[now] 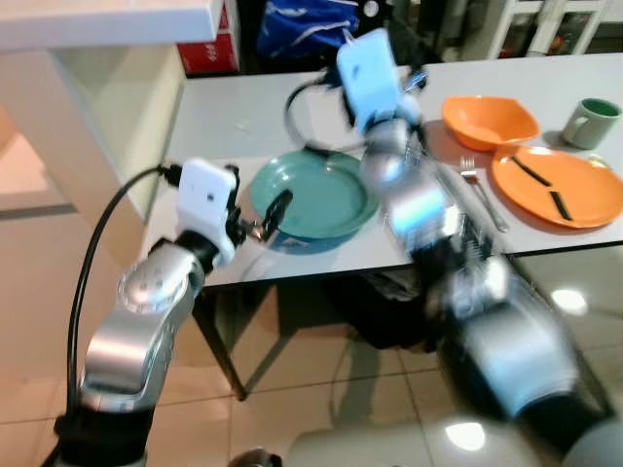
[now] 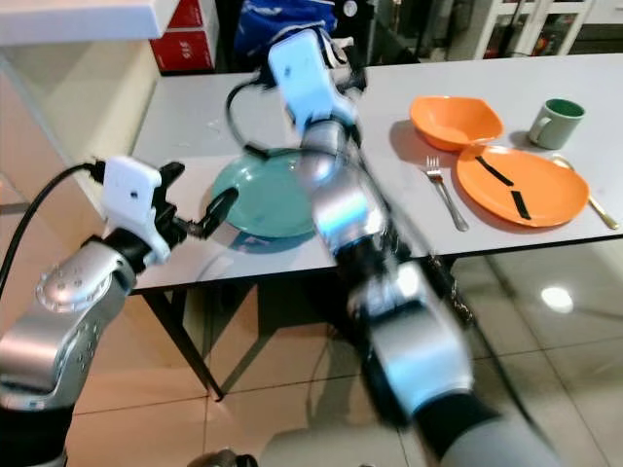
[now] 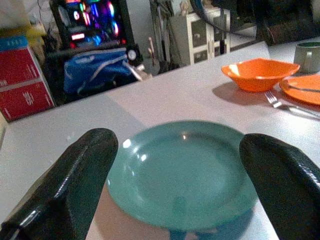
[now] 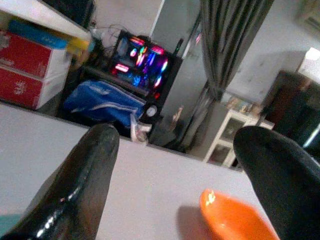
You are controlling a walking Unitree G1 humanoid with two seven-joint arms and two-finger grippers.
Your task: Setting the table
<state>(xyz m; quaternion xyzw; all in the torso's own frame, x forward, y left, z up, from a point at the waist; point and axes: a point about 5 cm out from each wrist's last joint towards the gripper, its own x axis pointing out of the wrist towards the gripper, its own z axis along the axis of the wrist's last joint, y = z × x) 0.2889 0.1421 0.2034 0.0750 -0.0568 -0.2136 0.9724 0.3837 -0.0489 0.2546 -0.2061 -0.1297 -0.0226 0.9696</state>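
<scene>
A teal plate [image 1: 316, 195] lies near the front edge of the grey table [image 1: 234, 117]. My left gripper [image 3: 180, 142] is open just in front of the plate's near left rim, both fingers higher than it and neither touching. My right arm [image 1: 419, 209], blurred, reaches up over the table behind the plate, and its gripper [image 4: 177, 135] is open and holds nothing. Further right are an orange bowl [image 1: 490, 119], a fork [image 1: 482, 190], an orange plate [image 1: 557, 185] with two black strips on it, and a green mug [image 1: 594, 122].
A gold spoon [image 2: 594, 206] lies right of the orange plate. A white counter [image 1: 97, 19] juts out at the left. Behind the table are a red box [image 1: 209, 44] and a blue bag [image 1: 307, 24]. A black cable loops from my right wrist above the table.
</scene>
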